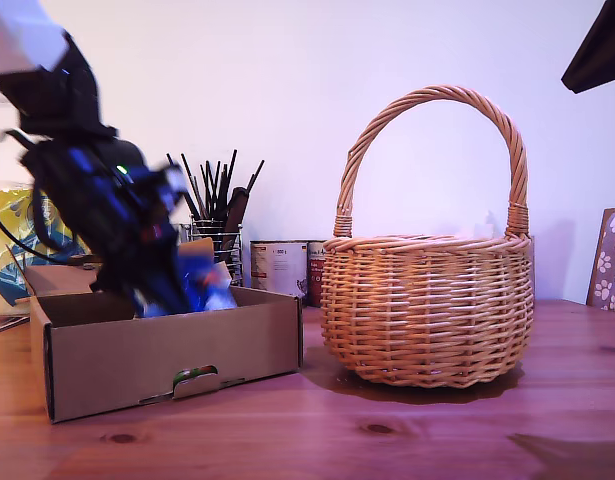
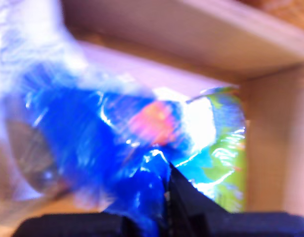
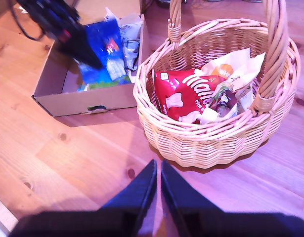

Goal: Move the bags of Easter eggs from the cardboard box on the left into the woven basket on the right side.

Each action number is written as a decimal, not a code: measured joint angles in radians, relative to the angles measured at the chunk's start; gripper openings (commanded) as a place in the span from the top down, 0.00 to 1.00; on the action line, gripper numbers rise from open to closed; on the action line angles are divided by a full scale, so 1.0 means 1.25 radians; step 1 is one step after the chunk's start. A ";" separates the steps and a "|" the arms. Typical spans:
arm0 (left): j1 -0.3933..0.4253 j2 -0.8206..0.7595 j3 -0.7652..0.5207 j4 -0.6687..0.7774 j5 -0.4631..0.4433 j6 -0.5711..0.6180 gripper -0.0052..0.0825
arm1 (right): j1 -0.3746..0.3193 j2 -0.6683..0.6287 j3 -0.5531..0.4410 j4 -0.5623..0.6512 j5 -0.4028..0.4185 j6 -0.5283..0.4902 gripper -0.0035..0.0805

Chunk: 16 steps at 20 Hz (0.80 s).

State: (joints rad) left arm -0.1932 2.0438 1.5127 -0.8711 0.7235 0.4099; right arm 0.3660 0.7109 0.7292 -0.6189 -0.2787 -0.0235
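step: pick phase. our first gripper (image 1: 177, 295) is down in the cardboard box (image 1: 167, 350), at the blue bag (image 2: 97, 148)
first jaws: nearly closed; blue foil is bunched up against the fingertips in the first wrist view, so we judge it pinched, but the blur leaves that short of certain
blue bag: inside the cardboard box, up against its wall on the woven basket (image 1: 427, 310) side, its lower part green
silvery bag: (image 3: 128, 37) also in the cardboard box, just beside the blue bag, toward the box's far corner nearest the basket
second gripper: (image 3: 157, 180) hangs above bare table (image 3: 67, 163) in front of the basket, fingers almost touching, nothing between them
basket contents: red packet (image 3: 179, 96) and pale wrappers already in it, room left on top
next move: we judge a straight lift clear of the box wall, then a carry toward the basket, high enough to pass the rim and to one side of the arched handle (image 1: 427, 110), then release
watch: foil is slippery; grip may sit on an edge only
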 measured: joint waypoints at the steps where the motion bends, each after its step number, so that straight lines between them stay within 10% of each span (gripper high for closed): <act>1: 0.017 -0.012 0.000 -0.008 0.031 -0.002 0.97 | 0.000 0.000 0.000 0.000 0.000 0.000 0.96; 9: 0.114 -0.028 -0.002 -0.049 0.294 -0.041 0.97 | 0.000 0.000 0.000 0.000 0.000 0.000 0.96; 16: 0.063 -0.028 -0.002 -0.056 0.456 -0.072 0.97 | 0.000 0.000 0.000 0.000 0.000 0.000 0.96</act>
State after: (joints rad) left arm -0.1139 2.0090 1.5108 -0.9417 1.2938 0.3202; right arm 0.3660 0.7109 0.7292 -0.6193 -0.2787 -0.0235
